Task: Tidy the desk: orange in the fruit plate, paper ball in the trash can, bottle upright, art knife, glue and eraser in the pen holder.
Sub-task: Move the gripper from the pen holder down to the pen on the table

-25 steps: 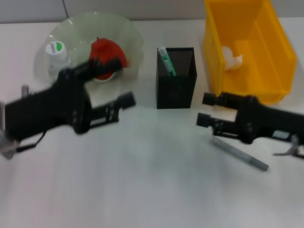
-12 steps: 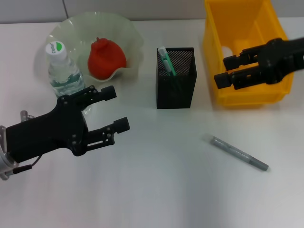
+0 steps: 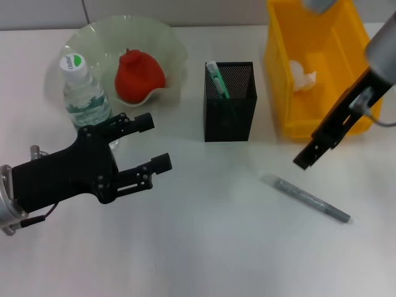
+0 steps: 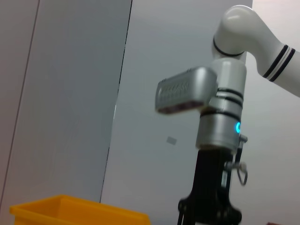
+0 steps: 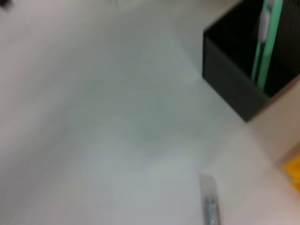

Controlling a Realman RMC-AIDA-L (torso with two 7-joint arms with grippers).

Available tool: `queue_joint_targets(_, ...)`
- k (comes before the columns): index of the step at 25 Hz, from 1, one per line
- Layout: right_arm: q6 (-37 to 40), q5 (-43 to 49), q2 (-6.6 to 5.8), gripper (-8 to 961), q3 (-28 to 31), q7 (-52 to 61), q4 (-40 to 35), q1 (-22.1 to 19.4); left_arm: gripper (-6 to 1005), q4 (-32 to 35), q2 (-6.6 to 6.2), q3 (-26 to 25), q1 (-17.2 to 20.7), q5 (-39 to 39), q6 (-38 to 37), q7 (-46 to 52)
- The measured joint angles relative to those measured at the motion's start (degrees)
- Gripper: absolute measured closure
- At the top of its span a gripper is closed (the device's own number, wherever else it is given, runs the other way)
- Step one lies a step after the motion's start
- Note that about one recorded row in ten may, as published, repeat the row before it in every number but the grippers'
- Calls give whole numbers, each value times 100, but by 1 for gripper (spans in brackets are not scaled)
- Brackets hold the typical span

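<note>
At the far left of the counter the left pincer is held raised, its fingers spread and empty, just beside the upright bottle. Behind the bottle the fruit plate carries the orange (red-orange in tone). The black mesh pen holder stands at the centre with a green-and-white item inside. Right of it the grey art knife lies flat on the counter. Above the knife the right pincer is seen edge-on (whether spread or closed cannot be told). In the yellow trash can the paper ball rests.
</note>
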State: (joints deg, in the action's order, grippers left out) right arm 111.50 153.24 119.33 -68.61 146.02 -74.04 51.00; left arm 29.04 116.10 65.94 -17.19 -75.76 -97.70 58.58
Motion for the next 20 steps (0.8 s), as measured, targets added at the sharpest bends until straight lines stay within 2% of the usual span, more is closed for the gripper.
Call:
queue_joint_targets(5, -467, 111, 8, 277, -981, 272, 618, 110, 216, -4, 21, 15, -1, 1, 6, -3)
queue_joint_targets(15, -1088, 94, 23, 296, -1324, 279, 1471, 158, 216, -4, 49, 15, 5, 0, 54, -5)
queue_joint_targets(20, -1542, -58, 39, 306, -1760, 248, 1776, 118, 216, -4, 68, 15, 5, 0, 120, -5)
